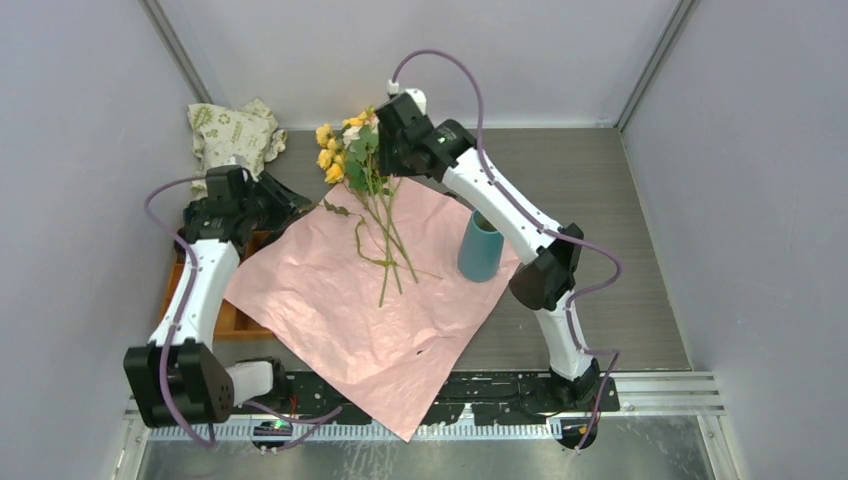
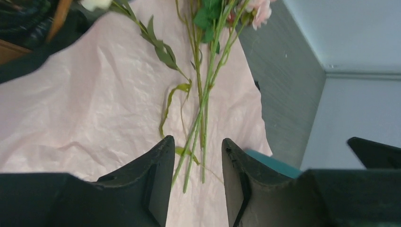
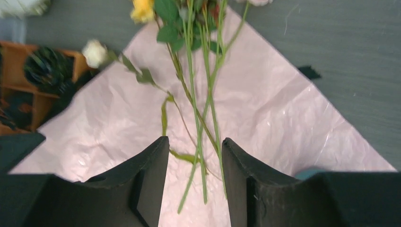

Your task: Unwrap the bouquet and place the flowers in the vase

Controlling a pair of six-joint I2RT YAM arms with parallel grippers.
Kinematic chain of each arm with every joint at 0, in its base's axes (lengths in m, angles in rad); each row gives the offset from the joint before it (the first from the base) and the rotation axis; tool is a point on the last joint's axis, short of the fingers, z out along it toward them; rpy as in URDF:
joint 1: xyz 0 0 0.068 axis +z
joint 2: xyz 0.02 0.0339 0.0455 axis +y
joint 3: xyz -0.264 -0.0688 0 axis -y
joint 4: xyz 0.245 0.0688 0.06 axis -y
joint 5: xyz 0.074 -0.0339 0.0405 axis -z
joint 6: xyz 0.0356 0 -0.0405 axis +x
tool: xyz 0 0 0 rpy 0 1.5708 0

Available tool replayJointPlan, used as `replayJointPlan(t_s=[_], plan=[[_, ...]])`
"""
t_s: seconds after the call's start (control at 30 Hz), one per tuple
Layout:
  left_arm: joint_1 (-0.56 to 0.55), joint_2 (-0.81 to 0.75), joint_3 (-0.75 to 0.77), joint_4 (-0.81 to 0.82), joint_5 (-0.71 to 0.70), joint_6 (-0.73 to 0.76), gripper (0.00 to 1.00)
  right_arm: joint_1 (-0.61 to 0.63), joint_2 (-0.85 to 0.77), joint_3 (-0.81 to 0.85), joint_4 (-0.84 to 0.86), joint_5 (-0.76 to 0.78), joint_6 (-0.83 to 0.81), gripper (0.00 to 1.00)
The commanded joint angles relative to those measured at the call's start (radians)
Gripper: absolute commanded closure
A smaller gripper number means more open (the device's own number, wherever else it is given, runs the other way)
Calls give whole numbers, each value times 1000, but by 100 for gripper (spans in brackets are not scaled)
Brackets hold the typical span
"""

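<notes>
Pink paper [image 1: 330,300], teal vase [image 1: 480,250], yellow flowers [image 1: 326,157], green-printed bag [image 1: 235,135].

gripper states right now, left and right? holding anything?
Left gripper: open, jaws apart, holding nothing.
Right gripper: open, jaws apart, holding nothing; the flowers lie loose on the pink paper.

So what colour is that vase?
The vase is plain teal blue, clearest in the top external view.

Bright, even light — soft shadows — wrist views slightly blurred
</notes>
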Motion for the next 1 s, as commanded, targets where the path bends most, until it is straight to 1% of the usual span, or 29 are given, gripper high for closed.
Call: replayJointPlan(t_s=[0.0, 0.03, 0.07, 0.13, 0.2, 0.27, 0.47, 0.63, 0.77, 0.97], plan=[[-21, 130, 5, 175, 217, -12, 57, 17, -161, -195, 150, 19, -7, 48], [-44, 170, 32, 167, 217, 10, 57, 16, -207, -254, 205, 43, -8, 46], [-81, 208, 68, 147, 195, 43, 55, 17, -247, -304, 234, 68, -11, 41], [-168, 279, 161, 71, 96, 117, 52, 16, -319, -378, 275, 113, -26, 34], [-236, 357, 262, 3, -5, 162, 50, 15, -376, -433, 291, 156, -36, 32], [-272, 445, 352, -28, -42, 161, 50, 10, -439, -489, 302, 187, -38, 32], [-307, 702, 566, -90, -150, 142, 54, -10, -630, -699, 390, 214, -34, 32], [-317, 879, 747, -195, -277, 170, 57, -51, -738, -804, 404, 219, -37, 31], [-336, 981, 888, -237, -327, 188, 57, -88, -793, -865, 425, 213, -40, 30], [-369, 1107, 1087, -322, -371, 206, 57, -133, -807, -907, 430, 170, -35, 30]])
